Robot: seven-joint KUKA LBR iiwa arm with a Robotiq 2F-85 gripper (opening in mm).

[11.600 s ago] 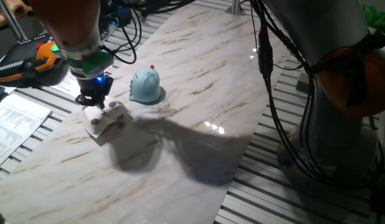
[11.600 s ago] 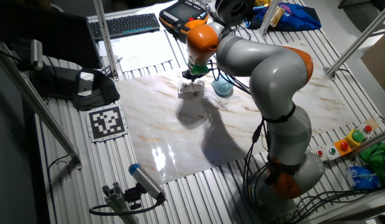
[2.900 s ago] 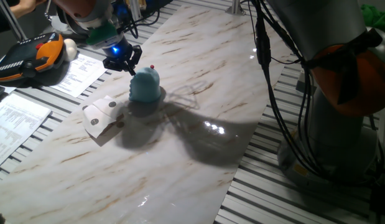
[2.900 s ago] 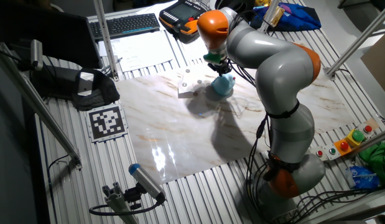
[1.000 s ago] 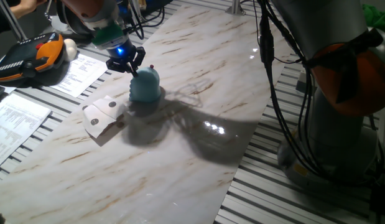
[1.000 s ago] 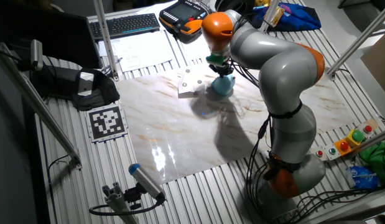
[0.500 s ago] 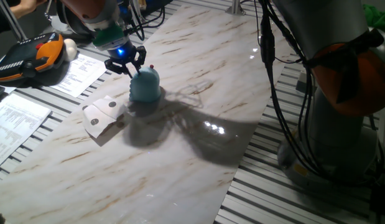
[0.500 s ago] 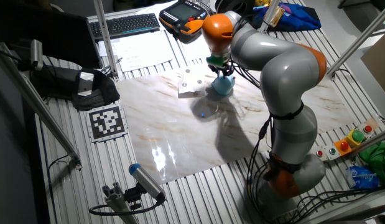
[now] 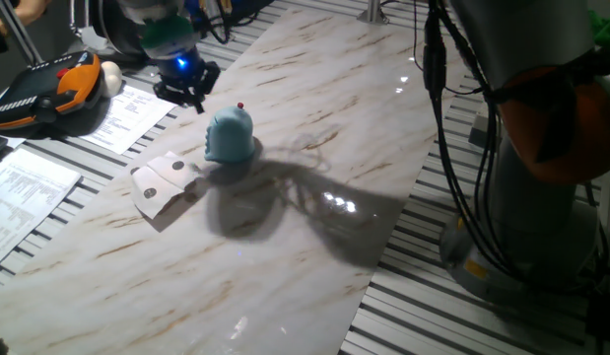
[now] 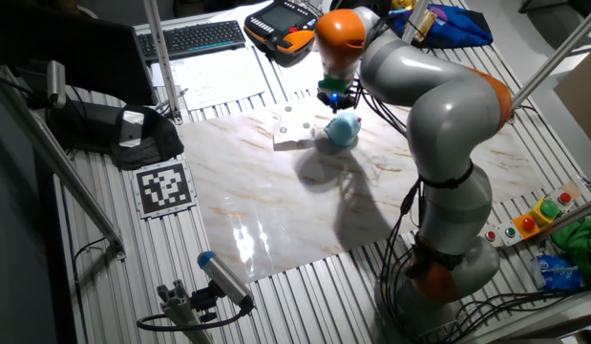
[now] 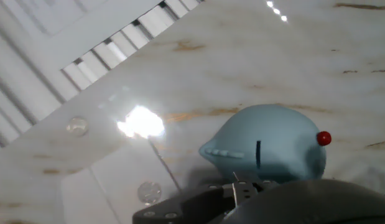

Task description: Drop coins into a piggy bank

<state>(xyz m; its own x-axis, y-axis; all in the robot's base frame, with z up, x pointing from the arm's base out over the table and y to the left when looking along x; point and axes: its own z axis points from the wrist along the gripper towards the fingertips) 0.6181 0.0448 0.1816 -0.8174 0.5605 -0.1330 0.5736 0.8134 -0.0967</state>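
Observation:
The light blue dome piggy bank point(image 9: 229, 136) with a red knob on top stands on the marble table point(image 9: 314, 108); it also shows in the other fixed view point(image 10: 343, 129). In the hand view the piggy bank point(image 11: 273, 149) shows a dark slot on its side. My gripper point(image 9: 191, 97) hovers up and to the left of the bank, apart from it, with its fingers nearly shut and nothing seen between them. It also shows in the other fixed view point(image 10: 334, 101) and at the bottom edge of the hand view point(image 11: 236, 190). Coins are visible on the off-white block.
An off-white block with round coins on it lies on the table left of the bank, also seen in the other fixed view point(image 10: 293, 124). An orange-black pendant point(image 9: 48, 94) and papers point(image 9: 127, 113) lie beyond the table's left edge. Cables hang at the right.
My gripper has lifted up and away to the left from the top of the piggy bank. The bank and the block have not moved.

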